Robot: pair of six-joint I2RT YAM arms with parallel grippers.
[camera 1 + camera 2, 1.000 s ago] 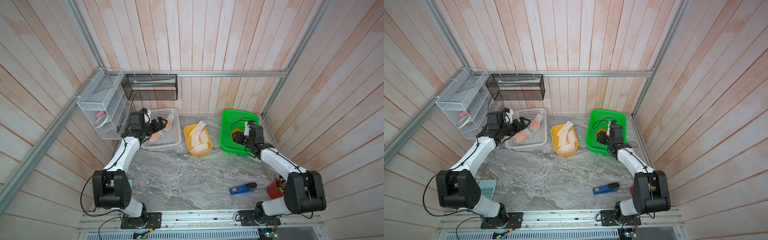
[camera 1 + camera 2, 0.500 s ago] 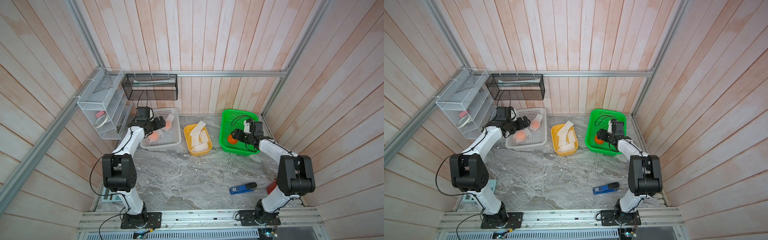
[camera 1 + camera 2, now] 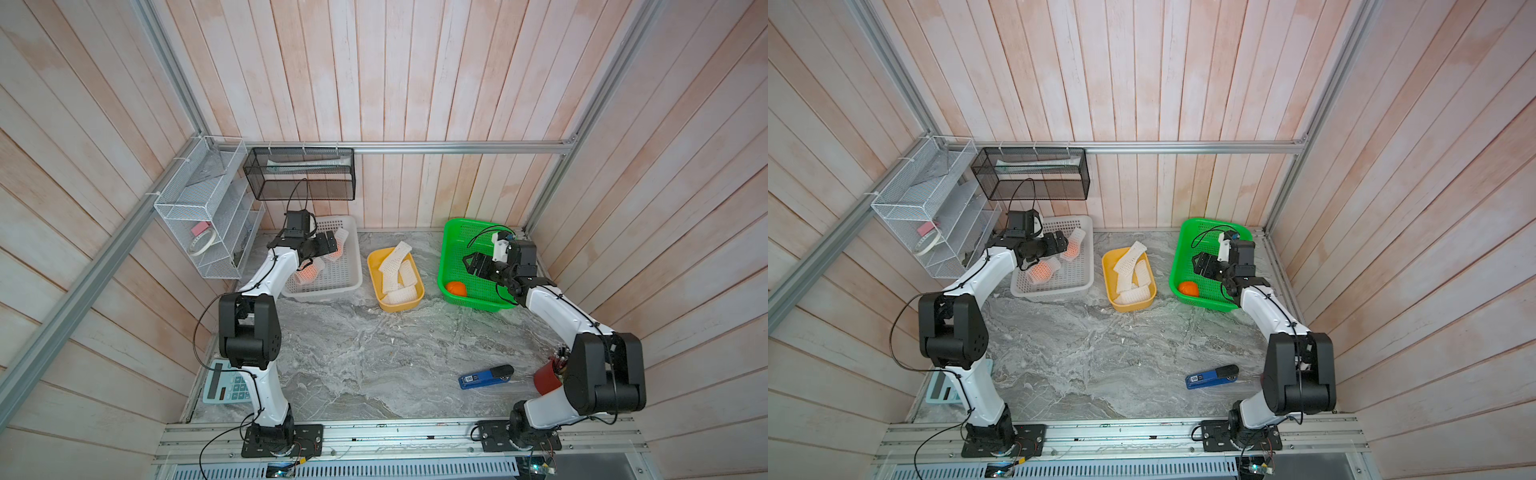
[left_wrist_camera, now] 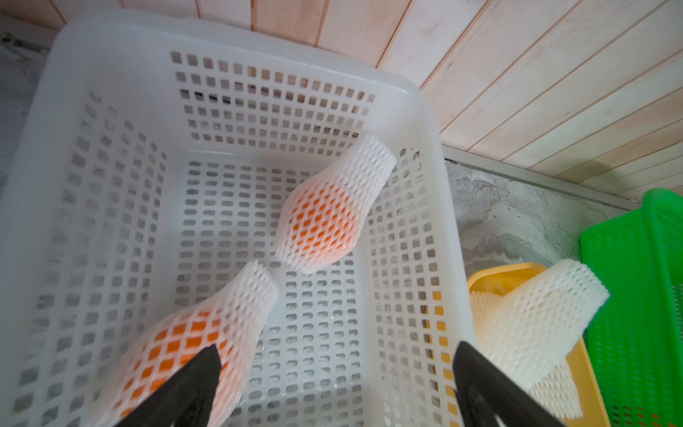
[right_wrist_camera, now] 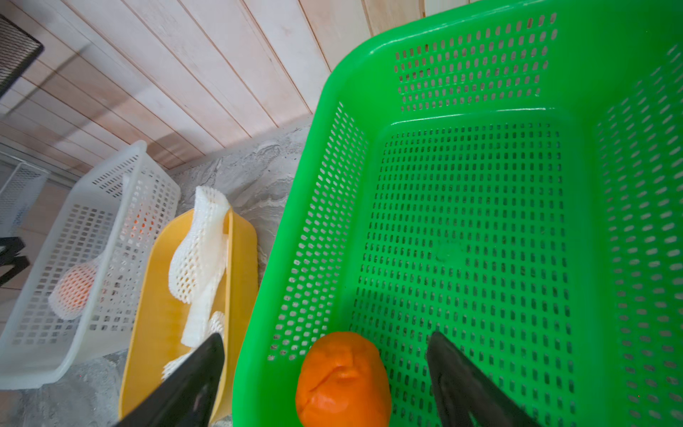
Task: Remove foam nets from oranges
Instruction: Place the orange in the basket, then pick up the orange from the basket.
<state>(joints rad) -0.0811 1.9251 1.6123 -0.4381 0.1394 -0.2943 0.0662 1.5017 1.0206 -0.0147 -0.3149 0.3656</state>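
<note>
One bare orange (image 5: 342, 380) lies on the floor of the green basket (image 5: 443, 26), in the corner nearest the yellow tray (image 5: 155, 295). Its skin is bright and dimpled, with a crease across the top. The right tool (image 5: 325, 338) hangs over it, released. Its jaws stand wide with a clear gap to the fruit on either side, so it grips nothing.

Two netted oranges (image 4: 319, 222) sit in the white basket (image 4: 229, 33). Each shows pale orange through the diamond holes of a white foam sleeve. The sleeve bulges round the fruit and narrows to a flattened empty end. One lies near the far side wall, and the other (image 4: 177, 347) lies closer to the left tool (image 4: 336, 355). That tool is spread wide above the basket floor and is empty. One finger (image 4: 199, 373) crosses in front of the nearer fruit, but I cannot tell whether it touches.

Several empty nets (image 3: 397, 270) are heaped in the yellow tray, limp and flattened, and one leans over its far rim. In both top views the three containers stand in a row along the back of the bench (image 3: 353, 353), with the tray in the middle.
</note>
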